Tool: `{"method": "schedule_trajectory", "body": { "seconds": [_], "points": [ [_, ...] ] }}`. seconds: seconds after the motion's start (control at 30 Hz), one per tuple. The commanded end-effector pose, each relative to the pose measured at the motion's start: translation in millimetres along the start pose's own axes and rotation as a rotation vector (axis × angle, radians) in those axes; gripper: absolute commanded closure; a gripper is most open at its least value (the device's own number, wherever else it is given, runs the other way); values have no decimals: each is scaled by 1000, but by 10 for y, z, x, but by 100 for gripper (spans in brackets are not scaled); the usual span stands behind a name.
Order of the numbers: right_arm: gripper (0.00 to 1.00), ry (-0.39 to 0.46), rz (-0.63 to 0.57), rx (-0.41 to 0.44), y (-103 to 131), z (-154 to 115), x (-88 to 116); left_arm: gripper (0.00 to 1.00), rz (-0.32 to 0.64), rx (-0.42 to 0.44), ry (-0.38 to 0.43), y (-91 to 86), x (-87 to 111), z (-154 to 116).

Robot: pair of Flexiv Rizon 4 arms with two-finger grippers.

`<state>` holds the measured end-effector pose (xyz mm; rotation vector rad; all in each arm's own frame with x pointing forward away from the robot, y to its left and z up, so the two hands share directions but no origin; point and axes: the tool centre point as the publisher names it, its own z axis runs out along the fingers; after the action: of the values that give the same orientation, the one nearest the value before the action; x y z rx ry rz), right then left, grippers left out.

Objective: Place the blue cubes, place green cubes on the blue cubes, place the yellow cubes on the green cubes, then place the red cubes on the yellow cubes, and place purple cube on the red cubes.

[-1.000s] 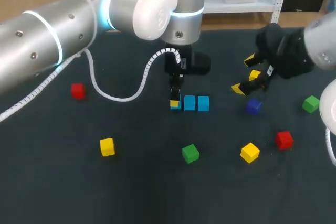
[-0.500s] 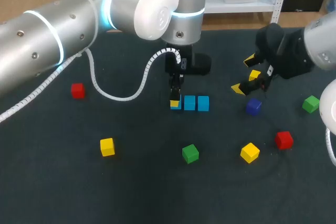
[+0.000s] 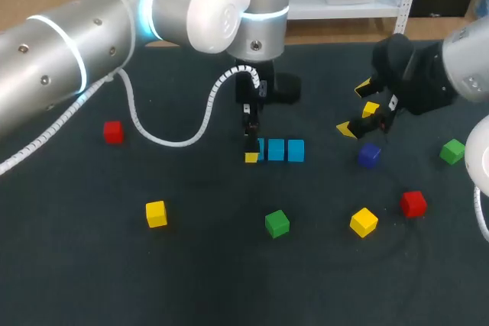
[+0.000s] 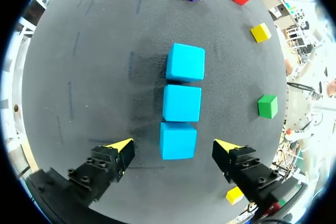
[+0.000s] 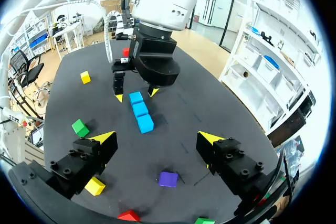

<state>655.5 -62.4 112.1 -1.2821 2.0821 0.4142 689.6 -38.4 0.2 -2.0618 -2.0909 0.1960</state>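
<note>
a row of three bright blue cubes (image 3: 276,150) lies close together, side by side, near the middle of the dark table (image 3: 191,280). the left gripper (image 4: 175,147) hangs over the row's left end with its fingers spread wide. the end blue cube (image 4: 178,140) sits between the yellow tips, clear of both, so the gripper holds nothing. the right gripper (image 5: 157,139) is well to the right of the row, also wide open and empty, with a small purple cube (image 3: 369,155) just near of it. a green cube (image 3: 276,223) lies near of the row, a yellow cube (image 3: 364,221) and a red cube (image 3: 413,203) lie to its right, and a second green cube (image 3: 452,150) is by the right edge.
</note>
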Motion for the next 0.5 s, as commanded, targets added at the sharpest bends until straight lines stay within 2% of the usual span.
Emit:
{"method": "schedule_trajectory", "body": {
  "seconds": [0.03, 0.27, 0.3, 0.37, 0.43, 0.5],
  "points": [
    [0, -2, 0, -3, -7, 2, 3, 0, -3, -11, -12, -9, -5, 13],
    [0, -2, 0, -3, -7, 2, 3, 0, 0, -17, -15, -21, -25, 17],
    [0, -2, 0, -3, -7, 2, 3, 4, 2, -20, -15, -22, -25, 20],
    [0, -2, 0, -3, -7, 2, 3, 23, 5, -24, -12, -23, -22, 31],
    [0, -2, 0, -3, -7, 2, 3, 27, 6, -24, -10, -23, -21, 35],
    [0, -2, 0, -3, -7, 2, 3, 39, 8, -26, -8, -24, -21, 38]
  ]
}}
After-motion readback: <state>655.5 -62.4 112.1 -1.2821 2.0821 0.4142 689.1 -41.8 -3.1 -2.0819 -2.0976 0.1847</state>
